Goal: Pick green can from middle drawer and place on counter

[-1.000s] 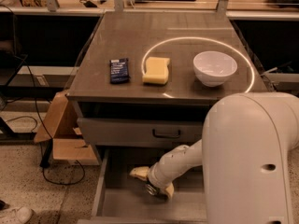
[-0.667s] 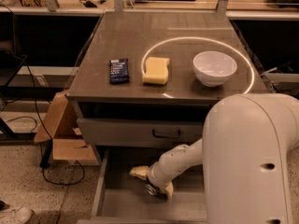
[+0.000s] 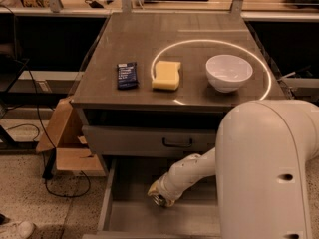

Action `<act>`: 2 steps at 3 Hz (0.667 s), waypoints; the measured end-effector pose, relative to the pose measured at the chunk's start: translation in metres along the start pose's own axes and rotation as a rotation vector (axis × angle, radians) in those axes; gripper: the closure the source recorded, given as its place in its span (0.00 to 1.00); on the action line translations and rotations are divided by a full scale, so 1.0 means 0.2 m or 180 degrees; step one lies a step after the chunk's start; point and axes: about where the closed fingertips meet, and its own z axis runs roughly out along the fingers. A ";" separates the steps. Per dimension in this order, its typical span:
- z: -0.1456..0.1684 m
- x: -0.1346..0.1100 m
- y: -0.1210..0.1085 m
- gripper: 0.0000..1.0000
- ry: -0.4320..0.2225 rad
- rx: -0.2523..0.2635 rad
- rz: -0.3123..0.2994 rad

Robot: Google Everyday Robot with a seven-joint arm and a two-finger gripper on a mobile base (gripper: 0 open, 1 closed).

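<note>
The middle drawer (image 3: pixel 144 219) is pulled open at the bottom of the cabinet, its grey floor bare on the left. My white arm reaches down into it from the right. My gripper (image 3: pixel 160 197) is low over the drawer floor near its middle. A small silvery round rim (image 3: pixel 158 200) shows at the gripper's tip; it looks like the top of the green can, whose green print is hidden by the gripper. The counter (image 3: pixel 199 34) lies above, with a bright ring of light on it.
On the counter are a dark blue snack packet (image 3: pixel 126 75), a yellow sponge (image 3: pixel 166 75) and a white bowl (image 3: pixel 229 72). A shut drawer front with a dark handle (image 3: pixel 177 143) hangs above the open drawer. My white body (image 3: pixel 271 173) hides the drawer's right side. A cardboard box (image 3: pixel 67 148) stands at the left.
</note>
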 end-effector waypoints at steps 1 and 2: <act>0.00 0.00 0.00 0.71 0.0000 0.0000 0.0000; 0.00 0.00 0.00 1.00 0.0000 0.0000 0.0000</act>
